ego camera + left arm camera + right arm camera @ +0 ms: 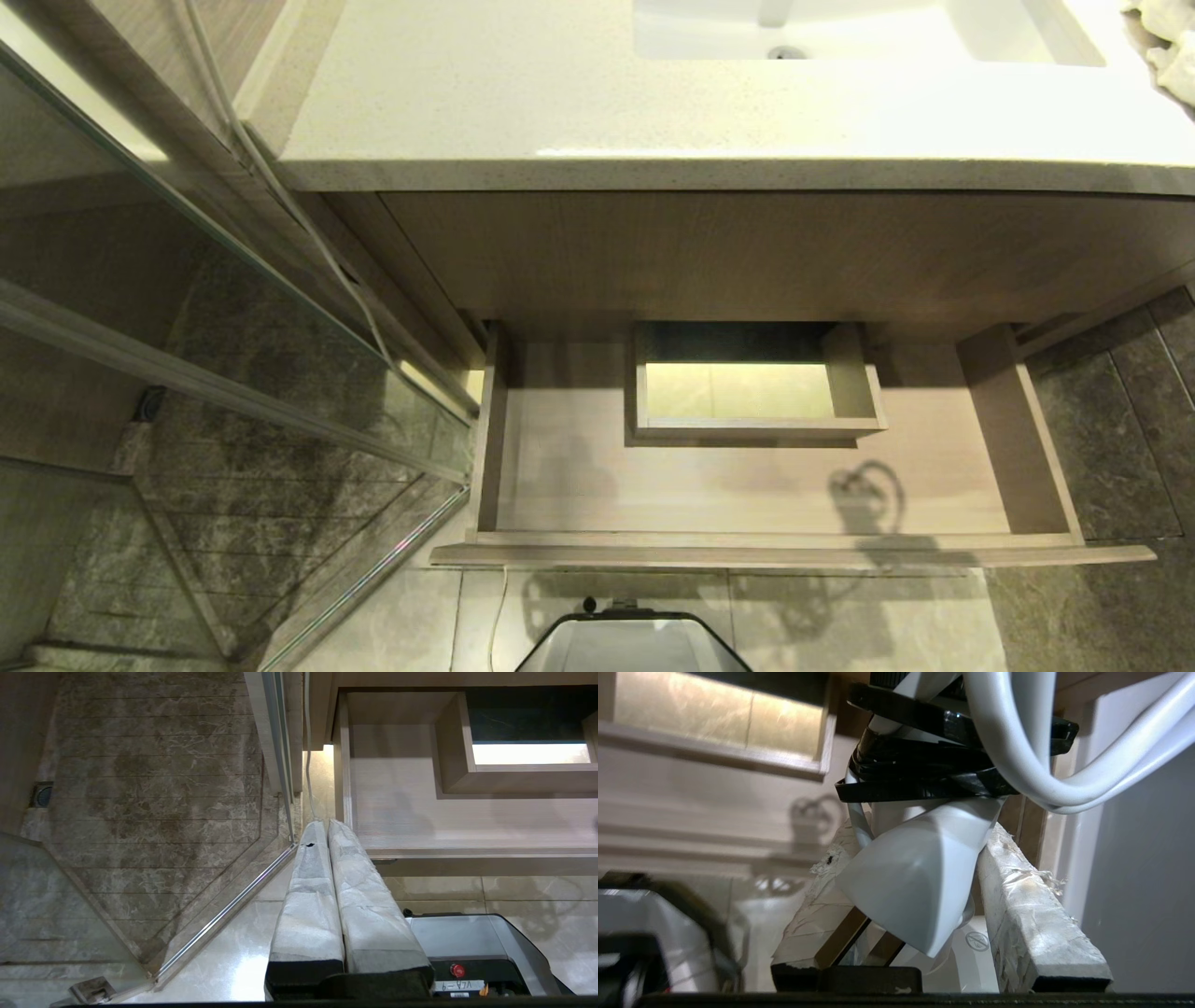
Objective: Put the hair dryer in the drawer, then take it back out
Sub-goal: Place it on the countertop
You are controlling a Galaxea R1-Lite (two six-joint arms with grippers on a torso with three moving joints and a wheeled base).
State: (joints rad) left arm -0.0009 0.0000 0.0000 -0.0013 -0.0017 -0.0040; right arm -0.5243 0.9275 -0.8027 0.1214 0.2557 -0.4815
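Countertop [579, 121]: pale speckled stone, with a white sink [840, 33] cut off at the far edge.
Drawer [747, 485]: pulled open below the countertop; light wood-grain floor, boxed notch [747, 397] at the back, only shadows lying on it.
Floor: glossy beige tile in front of the drawer, dark marble behind a glass shower panel [233, 373] on the left.
Hair dryer [920, 877]: white, clamped between the right gripper [920, 868] pads, which are part-way apart around its body; the white cord [1041, 756] loops past a dark strap [934, 765].
Left gripper [329, 833]: pads pressed together, holding nothing, hanging near the drawer's left front corner.
Hidden: neither arm shows from the head; the dryer's barrel and plug are cut off.
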